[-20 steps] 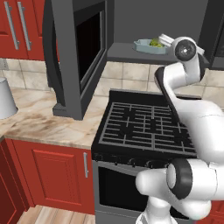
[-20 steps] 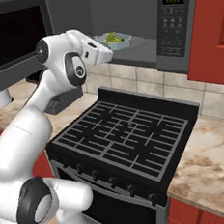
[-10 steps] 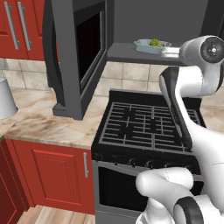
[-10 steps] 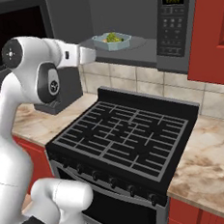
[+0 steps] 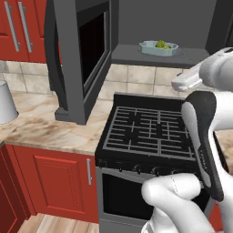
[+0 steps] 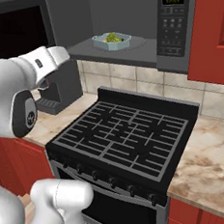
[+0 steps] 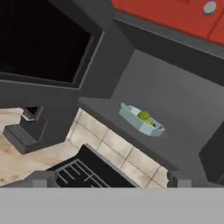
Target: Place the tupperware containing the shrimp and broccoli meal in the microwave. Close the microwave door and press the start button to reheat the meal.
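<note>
the tupperware (image 6: 111,41) sits on the floor of the open microwave (image 6: 128,54), near the front edge, with the shrimp and broccoli meal (image 6: 111,37) heaped in it. nothing touches it. the placing step reads as done.

the microwave door (image 5: 79,59) stands swung wide open to the left, its black glass window facing the cavity. the control panel (image 6: 173,20) with lit display is on the right side of the unit.

the gripper (image 7: 109,181) is back from the cavity, above the stove (image 6: 121,137); in the hand view its two tips stand well apart with nothing between them, so the jaws are released and empty.

step in hand, by judgement: closing the door. the next move calls for bringing the arm round to the outer face of the open door and pushing it through its arc until it shuts, keeping clear of the container. the start button follows; which key that is cannot be told at this size.
</note>
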You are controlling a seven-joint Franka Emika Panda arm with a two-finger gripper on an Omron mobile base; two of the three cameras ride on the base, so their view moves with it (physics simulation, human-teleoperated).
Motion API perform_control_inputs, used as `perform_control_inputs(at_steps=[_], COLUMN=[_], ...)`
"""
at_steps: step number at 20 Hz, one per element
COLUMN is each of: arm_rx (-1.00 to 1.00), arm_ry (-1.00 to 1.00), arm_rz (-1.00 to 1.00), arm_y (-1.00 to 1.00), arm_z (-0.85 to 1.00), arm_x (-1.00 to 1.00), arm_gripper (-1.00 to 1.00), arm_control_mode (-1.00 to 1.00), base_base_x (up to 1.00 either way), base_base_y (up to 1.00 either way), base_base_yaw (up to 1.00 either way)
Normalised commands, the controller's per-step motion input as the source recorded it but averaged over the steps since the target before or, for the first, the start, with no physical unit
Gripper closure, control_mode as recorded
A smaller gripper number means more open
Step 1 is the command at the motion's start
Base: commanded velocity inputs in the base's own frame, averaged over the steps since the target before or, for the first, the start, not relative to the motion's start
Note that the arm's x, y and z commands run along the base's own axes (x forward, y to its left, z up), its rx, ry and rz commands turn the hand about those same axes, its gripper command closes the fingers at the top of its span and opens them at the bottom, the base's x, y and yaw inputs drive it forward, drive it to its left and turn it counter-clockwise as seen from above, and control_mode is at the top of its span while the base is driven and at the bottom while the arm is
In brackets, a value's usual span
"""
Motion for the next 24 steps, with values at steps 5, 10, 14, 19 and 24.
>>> perform_control_inputs(at_steps=[5, 10, 14, 19, 24], arm_rx=[-0.44, -0.46, -0.51, -0.52, -0.39], arm_ry=[0.0, 0.06, 0.14, 0.09, -0.14], arm_rz=[0.26, 0.18, 0.12, 0.07, 0.06], arm_y=[0.55, 0.8, 0.91, 0.84, 0.66], arm_z=[0.2, 0.2, 0.08, 0.0, -0.1], arm_x=[-0.61, -0.53, -0.51, -0.42, -0.46], arm_gripper=[-1.0, -1.0, -1.0, -1.0, -1.0], arm_control_mode=[-1.0, -1.0, -1.0, -1.0, -1.0], base_base_x=[0.0, 0.0, 0.0, 0.0, 0.0], base_base_y=[0.0, 0.0, 0.0, 0.0, 0.0], base_base_yaw=[0.0, 0.0, 0.0, 0.0, 0.0])
